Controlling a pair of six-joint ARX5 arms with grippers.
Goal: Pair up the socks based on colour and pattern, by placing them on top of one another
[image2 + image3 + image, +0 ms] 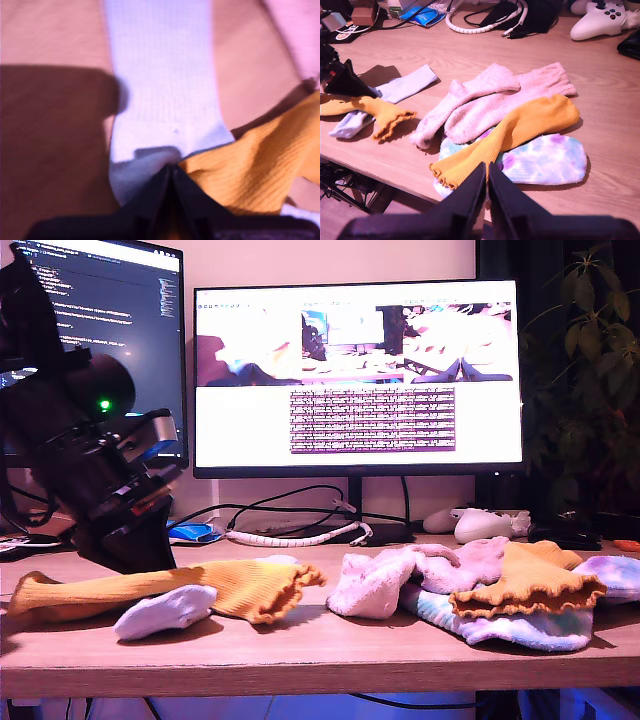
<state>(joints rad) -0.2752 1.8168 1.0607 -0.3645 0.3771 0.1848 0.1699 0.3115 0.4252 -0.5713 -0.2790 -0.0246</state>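
Observation:
In the exterior view's left, my first gripper [135, 545] [171, 167] is down at the table with its jaws shut. Its tips touch where a mustard-orange ribbed sock [150, 590] [250, 170] crosses over a pale lavender-white sock [165, 612] [160, 75]; no cloth shows between the tips. In the exterior view's right lies a heap: fluffy pink socks [400, 575] [490, 100], a second mustard sock [525, 585] [520, 130] and a tie-dye sock [520, 625] [545, 160] under it. My second gripper [487, 170] hangs shut, holding nothing, past the table's front edge.
A white game controller [595, 20] [485, 525], cables [480, 22] and a blue item [422, 15] lie at the back of the wooden table [470, 50]. Two monitors [355, 375] stand behind. A plant [590, 360] is at the exterior view's right.

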